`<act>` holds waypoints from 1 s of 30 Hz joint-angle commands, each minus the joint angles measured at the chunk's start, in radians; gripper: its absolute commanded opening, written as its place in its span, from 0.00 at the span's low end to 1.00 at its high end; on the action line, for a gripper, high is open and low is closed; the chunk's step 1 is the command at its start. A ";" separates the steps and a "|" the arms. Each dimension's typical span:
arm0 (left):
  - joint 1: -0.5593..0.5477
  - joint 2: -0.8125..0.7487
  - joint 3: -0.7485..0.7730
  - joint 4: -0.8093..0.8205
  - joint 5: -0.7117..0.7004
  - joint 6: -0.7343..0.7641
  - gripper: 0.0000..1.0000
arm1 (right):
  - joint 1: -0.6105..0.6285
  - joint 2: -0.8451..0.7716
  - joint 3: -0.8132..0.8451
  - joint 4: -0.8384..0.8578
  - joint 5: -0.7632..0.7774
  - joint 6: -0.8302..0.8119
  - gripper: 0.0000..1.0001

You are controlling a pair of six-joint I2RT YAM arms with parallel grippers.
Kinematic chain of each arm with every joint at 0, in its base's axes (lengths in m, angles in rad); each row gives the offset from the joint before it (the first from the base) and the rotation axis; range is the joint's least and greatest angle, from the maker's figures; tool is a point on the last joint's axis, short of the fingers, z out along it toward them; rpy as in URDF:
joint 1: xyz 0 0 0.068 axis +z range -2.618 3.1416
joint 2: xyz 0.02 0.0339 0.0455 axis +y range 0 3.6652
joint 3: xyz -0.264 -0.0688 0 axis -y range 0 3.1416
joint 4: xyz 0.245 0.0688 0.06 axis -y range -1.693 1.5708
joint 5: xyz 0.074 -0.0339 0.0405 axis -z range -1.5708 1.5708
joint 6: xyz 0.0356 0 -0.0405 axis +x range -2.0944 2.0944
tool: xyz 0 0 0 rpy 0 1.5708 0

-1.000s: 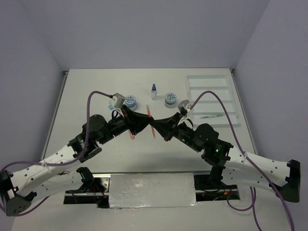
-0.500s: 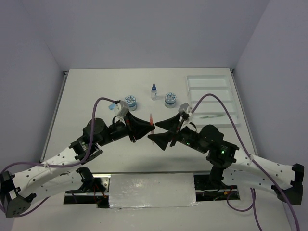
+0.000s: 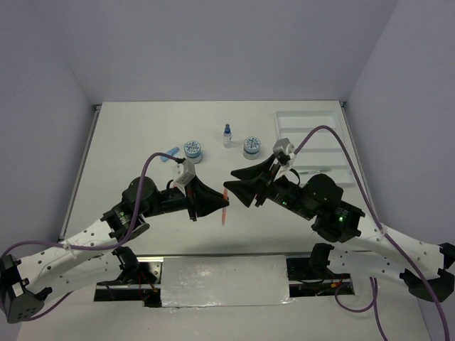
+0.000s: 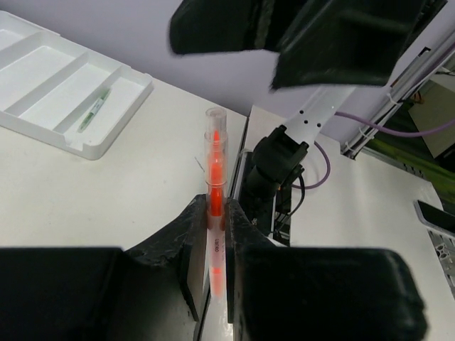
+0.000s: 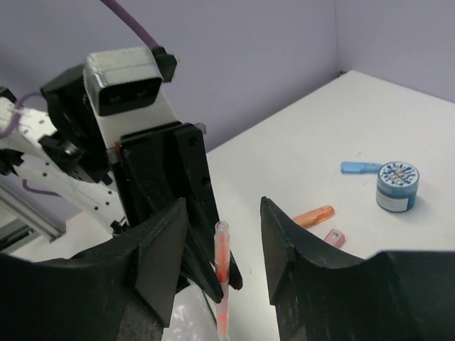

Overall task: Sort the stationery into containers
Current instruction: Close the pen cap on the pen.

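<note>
My left gripper is shut on a thin orange-red pen, which stands up between its fingers. From above, the left gripper holds the pen above the table's near middle. My right gripper faces it, open, with its fingers above the pen's tip and not touching it. In the top view, the right gripper sits just right of the pen. The white divided tray lies at the far right, with a greenish pen in its nearest compartment.
Two round blue-grey jars and a clear blue-capped bottle stand mid-table. A blue piece lies left of the jars. Orange and pink pieces lie on the table below the grippers.
My right gripper has opened and risen a little. The left gripper keeps the pen and has carried it toward the near edge.
</note>
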 commanded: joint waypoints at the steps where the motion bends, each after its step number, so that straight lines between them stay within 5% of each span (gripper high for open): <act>1: -0.006 0.005 0.006 0.022 0.049 0.042 0.00 | -0.002 0.035 0.036 -0.003 -0.036 0.010 0.52; 5: -0.006 0.003 0.011 0.018 0.050 0.048 0.00 | -0.004 0.062 0.033 0.000 -0.048 0.018 0.49; 9: -0.006 0.005 0.012 -0.002 0.025 0.055 0.00 | -0.004 0.073 0.021 0.015 -0.056 0.028 0.23; 11: -0.006 0.006 0.015 -0.005 0.014 0.054 0.00 | -0.004 0.078 0.016 0.015 -0.056 0.033 0.22; 16: -0.006 0.006 0.027 -0.007 0.002 0.052 0.00 | -0.004 0.084 -0.019 0.032 -0.079 0.055 0.02; 30: -0.005 0.046 0.166 -0.102 -0.076 0.111 0.00 | -0.002 0.062 -0.200 0.079 -0.125 0.128 0.00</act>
